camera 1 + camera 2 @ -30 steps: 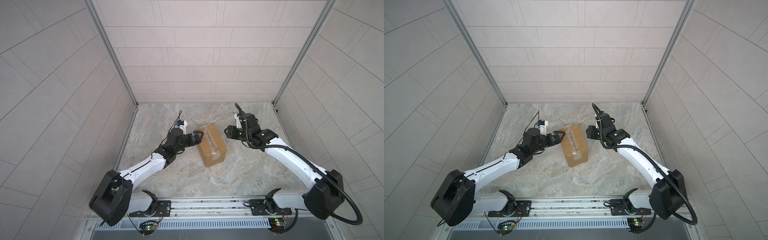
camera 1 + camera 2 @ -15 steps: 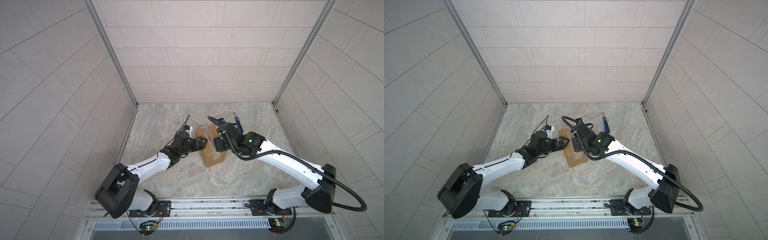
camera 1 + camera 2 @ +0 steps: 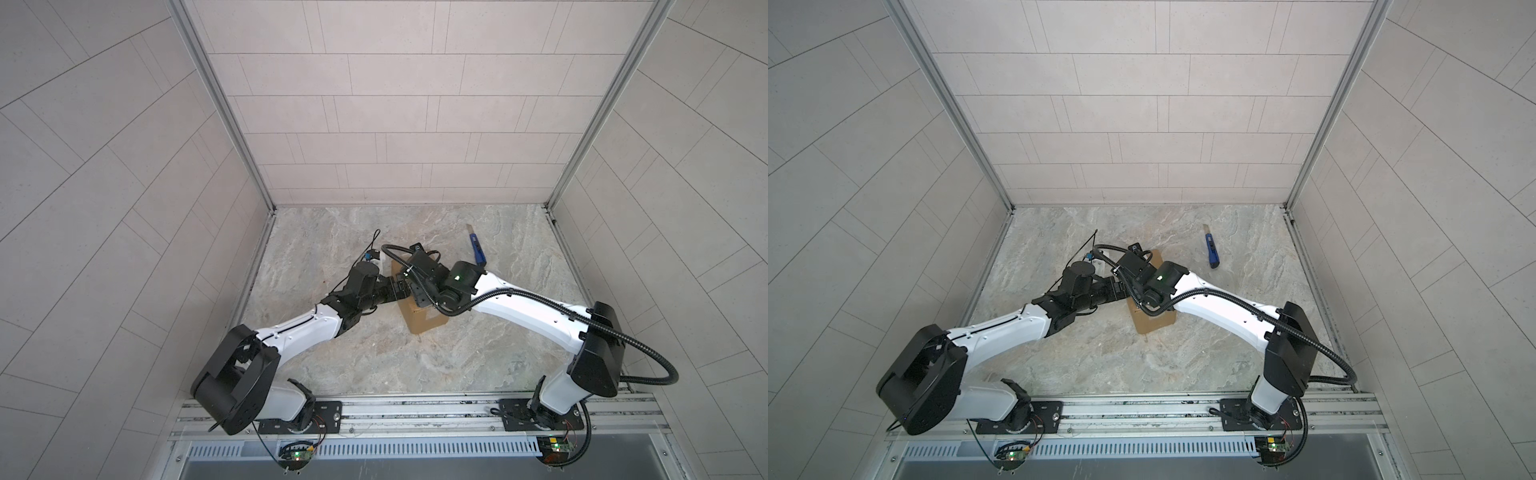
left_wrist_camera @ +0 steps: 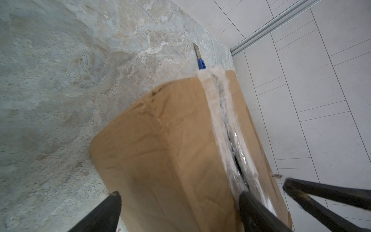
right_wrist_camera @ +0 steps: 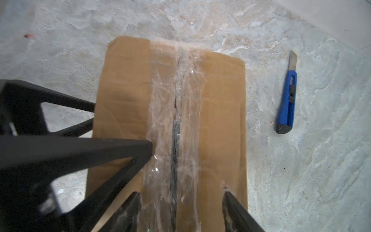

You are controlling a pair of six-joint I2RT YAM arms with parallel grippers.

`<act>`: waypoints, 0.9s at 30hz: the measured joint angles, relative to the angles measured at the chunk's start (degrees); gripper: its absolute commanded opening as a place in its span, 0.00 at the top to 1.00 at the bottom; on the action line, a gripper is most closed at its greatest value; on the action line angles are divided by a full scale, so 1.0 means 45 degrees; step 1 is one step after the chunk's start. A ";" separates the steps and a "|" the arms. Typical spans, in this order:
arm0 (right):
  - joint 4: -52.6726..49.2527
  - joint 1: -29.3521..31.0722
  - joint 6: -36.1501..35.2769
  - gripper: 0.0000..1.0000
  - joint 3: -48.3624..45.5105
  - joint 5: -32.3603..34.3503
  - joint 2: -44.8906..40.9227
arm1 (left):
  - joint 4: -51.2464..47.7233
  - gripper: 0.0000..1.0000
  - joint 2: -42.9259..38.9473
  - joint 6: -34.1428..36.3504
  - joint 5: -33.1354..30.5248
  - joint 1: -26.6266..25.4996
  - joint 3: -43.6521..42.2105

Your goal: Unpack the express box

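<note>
Express box (image 3: 428, 324) lies flat near the middle of the marble table (image 3: 374, 357), taped seam up and slit along its length. A blue utility knife (image 3: 477, 249) lies clear of it toward the far right corner. Left arm stretches low and diagonally from the near left corner, with the left gripper (image 4: 178, 193) level with the box and its jaws spread wide, one finger (image 4: 108, 209) beside the box's side wall and the other on the tape. Right arm arches in from the near right corner, wrist bent down over the box top, and the right gripper (image 5: 180, 193) is spread with its fingertips either side of the seam.
</note>
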 measured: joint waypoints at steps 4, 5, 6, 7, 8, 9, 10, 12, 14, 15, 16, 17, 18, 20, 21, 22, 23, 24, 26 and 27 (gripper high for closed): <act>-0.0083 0.0087 0.0029 0.34 0.0044 0.0806 0.0083 | 0.0277 0.08 0.0102 -0.0005 0.0015 0.0005 -0.0092; -0.0121 0.0087 0.0034 0.34 0.0044 0.1020 0.0087 | 0.0340 0.08 0.0117 -0.0005 0.0019 0.0005 -0.0117; -0.0155 0.0087 0.0034 0.34 0.0044 0.1185 0.0102 | 0.0413 0.08 0.0136 -0.0005 0.0024 0.0005 -0.0146; -0.0204 0.0087 0.0029 0.34 0.0044 0.1399 0.0131 | 0.0500 0.08 0.0160 -0.0010 0.0029 0.0005 -0.0185; -0.0262 0.0087 0.0024 0.35 0.0044 0.1608 0.0180 | 0.0597 0.08 0.0185 -0.0015 0.0034 0.0005 -0.0214; -0.0321 0.0083 0.0034 0.35 0.0044 0.1792 0.0238 | 0.0646 0.08 0.0199 -0.0015 0.0039 0.0005 -0.0233; -0.0389 0.0083 0.0039 0.35 0.0044 0.1977 0.0325 | 0.0729 0.08 0.0219 -0.0015 0.0049 0.0005 -0.0248; -0.0427 0.0112 0.0058 0.35 0.0044 0.2268 0.0520 | 0.0840 0.09 0.0267 -0.0019 0.0058 0.0005 -0.0282; -0.0408 0.0126 0.0102 0.35 0.0044 0.2545 0.0719 | 0.0903 0.09 0.0311 -0.0053 0.0053 0.0015 -0.0311; -0.0408 0.0141 0.0112 0.36 0.0044 0.2637 0.0792 | 0.0913 0.09 0.0330 -0.0058 0.0053 0.0010 -0.0311; -0.0393 0.0160 0.0136 0.36 0.0049 0.2744 0.0855 | 0.0913 0.09 0.0330 -0.0058 0.0053 0.0010 -0.0316; -0.0393 0.0165 0.0151 0.37 0.0073 0.2822 0.0913 | 0.0918 0.09 0.0330 -0.0063 0.0053 0.0015 -0.0330; -0.0389 0.0175 0.0155 0.38 0.0092 0.2875 0.0957 | 0.0928 0.09 0.0330 -0.0083 0.0053 0.0010 -0.0335; -0.0389 0.0199 0.0189 0.43 0.0141 0.2968 0.0996 | 0.0991 0.09 0.0330 -0.0102 0.0049 0.0010 -0.0359; -0.0384 0.0219 0.0199 0.45 0.0151 0.2987 0.0996 | 0.1015 0.09 0.0330 -0.0102 0.0053 0.0010 -0.0359; -0.0369 0.0248 0.0204 0.47 0.0155 0.3031 0.0996 | 0.1044 0.09 0.0330 -0.0102 0.0049 0.0010 -0.0364; -0.0364 0.0277 0.0204 0.50 0.0160 0.3084 0.0996 | 0.1078 0.09 0.0330 -0.0102 0.0053 0.0010 -0.0374; -0.0364 0.0306 0.0180 0.52 0.0165 0.3123 0.0996 | 0.1107 0.09 0.0330 -0.0107 0.0058 0.0010 -0.0384; -0.0379 0.0350 0.0151 0.56 0.0165 0.3303 0.0986 | 0.1175 0.09 0.0330 -0.0102 0.0073 0.0010 -0.0408; -0.0384 0.0350 0.0083 0.58 0.0165 0.3381 0.0967 | 0.1214 0.09 0.0330 -0.0107 0.0068 0.0010 -0.0423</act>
